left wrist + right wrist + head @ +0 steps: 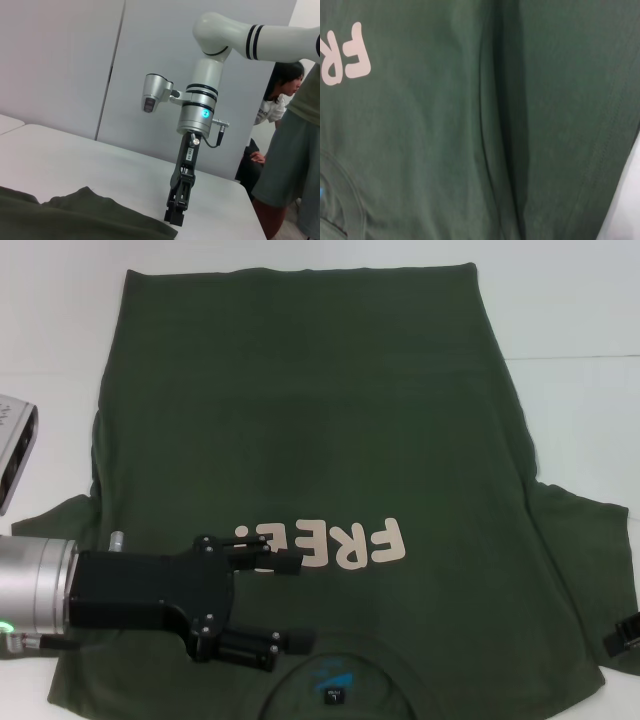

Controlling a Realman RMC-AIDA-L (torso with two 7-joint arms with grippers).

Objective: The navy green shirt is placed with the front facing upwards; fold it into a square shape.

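The shirt (300,440) lies flat and face up on the white table (580,300), collar (340,680) nearest the robot, hem at the far edge. The left gripper (285,600) hovers over its chest by the cream letters (330,543), its 2 fingers (262,558) spread apart, holding nothing. The right gripper (175,217) stands at the shirt's right sleeve (590,580); whether its fingers are apart or together I cannot tell. The left arm's own wrist camera shows at the left.
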